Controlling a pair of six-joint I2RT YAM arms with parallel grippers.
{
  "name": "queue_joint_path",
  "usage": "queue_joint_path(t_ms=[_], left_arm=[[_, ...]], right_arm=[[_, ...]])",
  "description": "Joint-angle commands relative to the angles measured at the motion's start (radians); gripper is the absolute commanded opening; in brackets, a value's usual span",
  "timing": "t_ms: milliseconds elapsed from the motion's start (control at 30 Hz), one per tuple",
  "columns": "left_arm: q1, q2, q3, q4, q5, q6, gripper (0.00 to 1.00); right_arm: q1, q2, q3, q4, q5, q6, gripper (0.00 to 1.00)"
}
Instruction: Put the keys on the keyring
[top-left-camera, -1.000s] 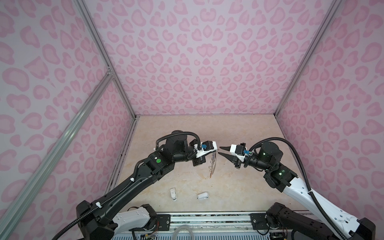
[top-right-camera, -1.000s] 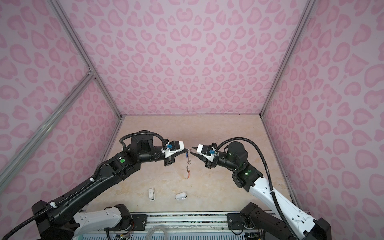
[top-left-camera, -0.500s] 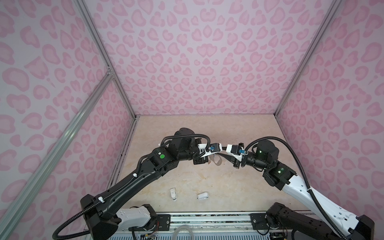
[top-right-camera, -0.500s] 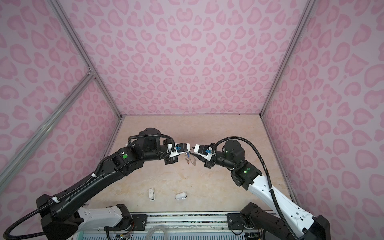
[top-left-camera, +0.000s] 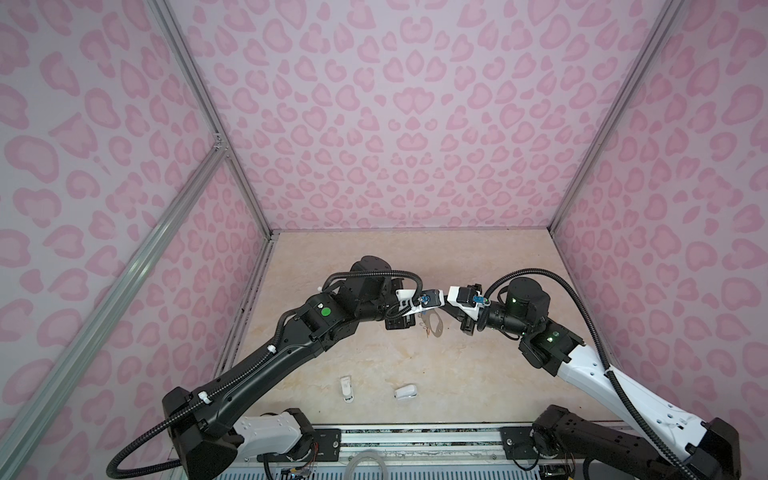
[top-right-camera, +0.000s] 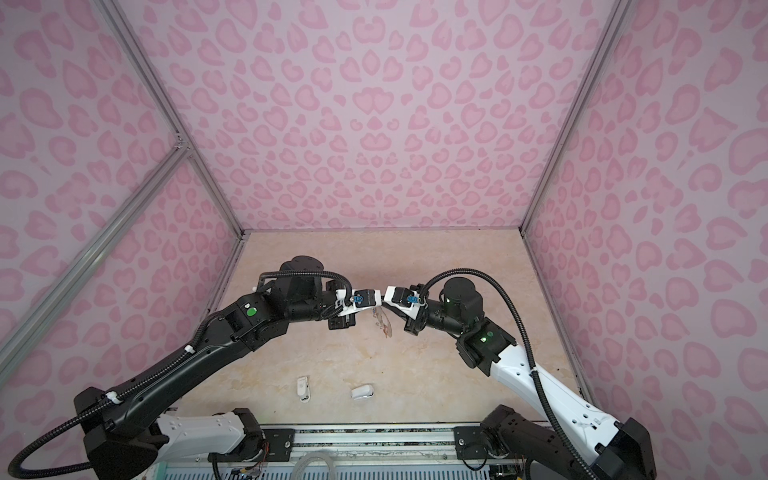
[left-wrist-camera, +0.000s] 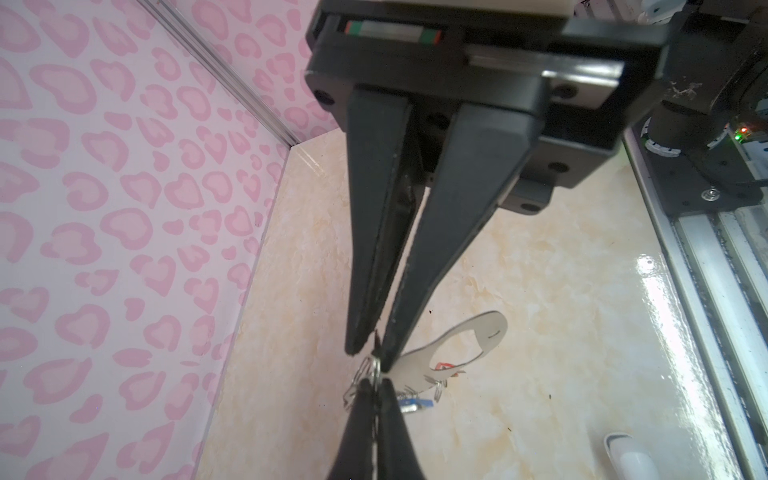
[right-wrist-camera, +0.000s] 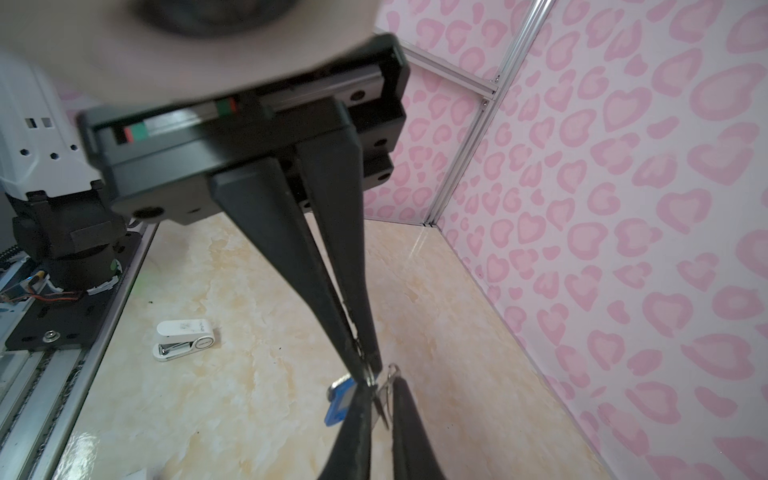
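The keyring (left-wrist-camera: 436, 357), a flat grey plate with an oval cutout, hangs in mid-air over the table's middle (top-left-camera: 434, 326) (top-right-camera: 386, 324). My left gripper (left-wrist-camera: 372, 353) (top-left-camera: 436, 311) is shut on its ringed corner. My right gripper (right-wrist-camera: 368, 374) (top-left-camera: 446, 309) meets it tip to tip, closing on a wire ring (right-wrist-camera: 390, 374) at that corner. The blue-tagged key (right-wrist-camera: 338, 399) (left-wrist-camera: 411, 404) dangles by the plate's ringed edge. The orange-red tag (left-wrist-camera: 446, 366) shows through the cutout. The key blades are too small to make out.
Two small white plastic objects (top-left-camera: 347, 388) (top-left-camera: 405, 392) lie on the marble table near its front edge, one also in the right wrist view (right-wrist-camera: 185, 338). Pink patterned walls close the table on three sides. A metal rail (top-left-camera: 415, 436) runs along the front.
My left arm carried the keyring toward the right gripper, and the plate swung from edge-on to flatter. The two grippers came together tip to tip. My right gripper was closing.
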Motion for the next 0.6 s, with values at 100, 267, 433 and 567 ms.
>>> queue_joint_path(t_ms=[100, 267, 433, 567], left_arm=[[-0.001, -0.002, 0.009, 0.013, 0.055, 0.02, 0.03], [0.018, -0.022, -0.037, 0.065, 0.045, -0.03, 0.27], [0.089, -0.063, -0.106, 0.171, 0.155, -0.16, 0.35], [0.122, -0.095, -0.188, 0.283, 0.182, -0.279, 0.44]], right_arm=[[0.0, 0.009, 0.006, 0.024, -0.016, 0.006, 0.02], [-0.003, -0.004, -0.01, 0.047, -0.022, 0.015, 0.0], [-0.011, -0.009, -0.034, 0.127, -0.042, 0.067, 0.0], [-0.01, -0.007, -0.045, 0.193, -0.051, 0.11, 0.0]])
